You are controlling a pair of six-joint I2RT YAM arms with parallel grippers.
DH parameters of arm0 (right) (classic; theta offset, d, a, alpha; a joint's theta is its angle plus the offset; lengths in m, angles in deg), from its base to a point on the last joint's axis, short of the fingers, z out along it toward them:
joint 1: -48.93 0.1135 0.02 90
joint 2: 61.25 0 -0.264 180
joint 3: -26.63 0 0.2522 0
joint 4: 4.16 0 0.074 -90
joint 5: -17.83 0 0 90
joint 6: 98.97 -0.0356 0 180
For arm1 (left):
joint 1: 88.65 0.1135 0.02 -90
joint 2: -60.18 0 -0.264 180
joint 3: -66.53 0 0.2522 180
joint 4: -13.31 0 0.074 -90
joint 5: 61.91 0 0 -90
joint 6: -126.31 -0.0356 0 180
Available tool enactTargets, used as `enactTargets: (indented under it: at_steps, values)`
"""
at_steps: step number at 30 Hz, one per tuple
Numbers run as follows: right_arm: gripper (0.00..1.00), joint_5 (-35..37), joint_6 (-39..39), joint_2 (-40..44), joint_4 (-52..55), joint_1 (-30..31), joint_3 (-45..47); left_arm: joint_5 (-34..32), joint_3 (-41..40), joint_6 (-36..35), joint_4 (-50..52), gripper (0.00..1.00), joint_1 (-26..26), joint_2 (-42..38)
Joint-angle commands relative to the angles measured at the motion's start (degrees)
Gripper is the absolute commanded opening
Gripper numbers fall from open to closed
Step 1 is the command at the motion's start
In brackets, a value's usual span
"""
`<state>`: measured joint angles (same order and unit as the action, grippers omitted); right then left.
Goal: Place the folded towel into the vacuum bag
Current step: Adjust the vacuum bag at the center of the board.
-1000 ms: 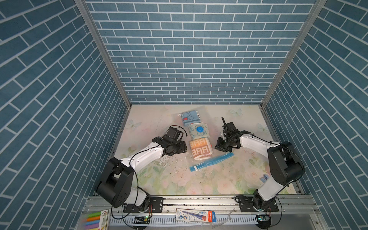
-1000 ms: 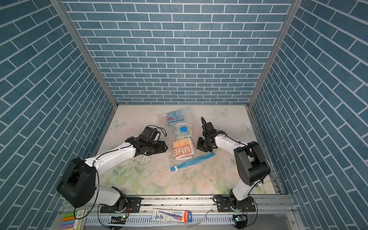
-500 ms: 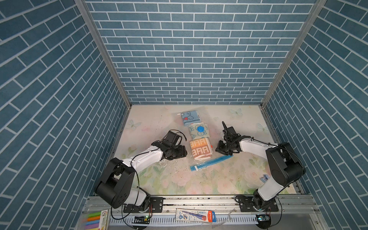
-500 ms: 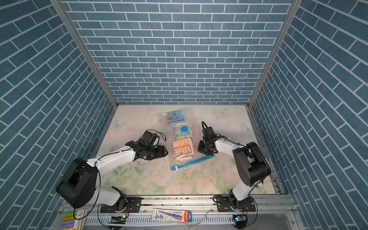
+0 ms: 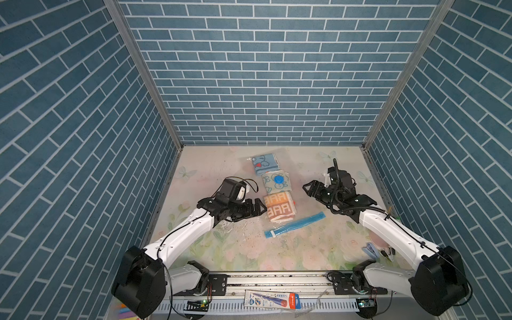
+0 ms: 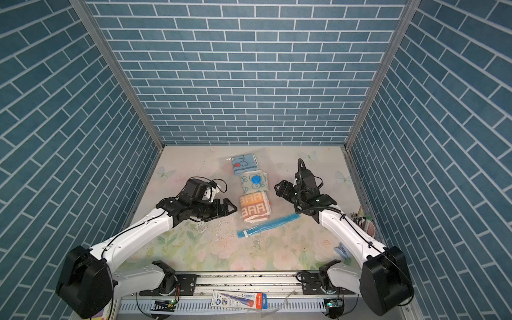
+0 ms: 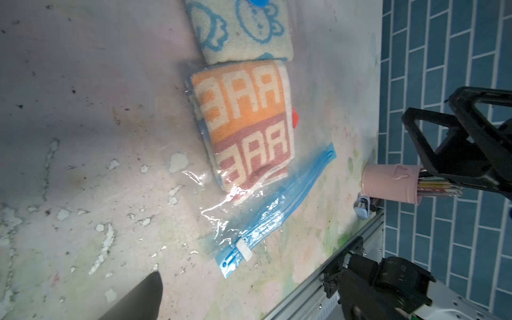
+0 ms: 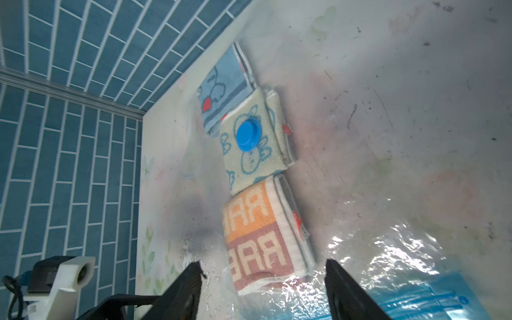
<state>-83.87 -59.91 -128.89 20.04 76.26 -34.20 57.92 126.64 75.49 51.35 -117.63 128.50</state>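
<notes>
I've got my left gripper [image 5: 261, 209] and right gripper [image 5: 305, 189] both spread wide and empty, flanking the orange towel [image 5: 279, 206], which lies inside the vacuum bag [image 8: 393, 257] between the cream towel [image 5: 274, 186] and the zip strip [image 5: 294, 224], with the pencil cup [image 6: 367, 225] well apart.

The left wrist view cuts off the cream towel [image 7: 241, 30], leaving a sliver of the valve cap [image 7: 257, 2], and shows both blurred dark tips [image 7: 138, 299] of the left jaws. There a black framed part [image 7: 457, 138], itself cut off, covers the pencil ends [image 7: 437, 188] in the pink cup [image 7: 388, 182]. In the right wrist view the zip strip [image 8: 415, 304] runs out of frame, and glare hides the bag [image 8: 374, 263] beside it. In both top views the bag's outline is too faint to trace, and a small blue thing [image 5: 370, 250] on the bench [image 5: 304, 257] cannot be named.
</notes>
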Motion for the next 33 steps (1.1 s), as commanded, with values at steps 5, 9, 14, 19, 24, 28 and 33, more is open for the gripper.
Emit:
enactTargets:
  at_steps: [5,9,14,19,24,28,33]
  values:
    - [0.70,-4.45,-4.61,6.57,-8.53,5.16,8.85,7.29,-7.80,6.11,-7.66,0.98,0.71,-2.81]
    - [0.70,2.27,-6.25,10.70,-10.69,11.77,15.46,6.77,-12.10,5.17,-8.23,0.95,0.80,-4.96]
    - [0.69,10.65,-14.02,14.04,-15.12,16.27,22.23,3.45,-16.61,9.23,-7.48,0.93,0.84,-12.48]
    - [0.68,13.69,-17.14,12.51,-11.74,18.61,22.02,2.74,-26.40,21.06,-15.83,0.92,0.84,-19.15]
    - [0.69,13.27,-20.30,12.68,-11.90,19.46,22.47,2.09,-31.70,29.76,-21.79,0.91,0.84,-22.90]
    - [0.69,13.45,-21.70,14.20,-12.02,19.60,24.17,1.21,-30.57,27.60,-16.71,0.91,0.85,-23.37]
    - [0.69,14.22,-23.96,16.36,-12.39,19.69,26.84,2.72,-30.73,26.76,-17.15,0.91,0.84,-20.27]
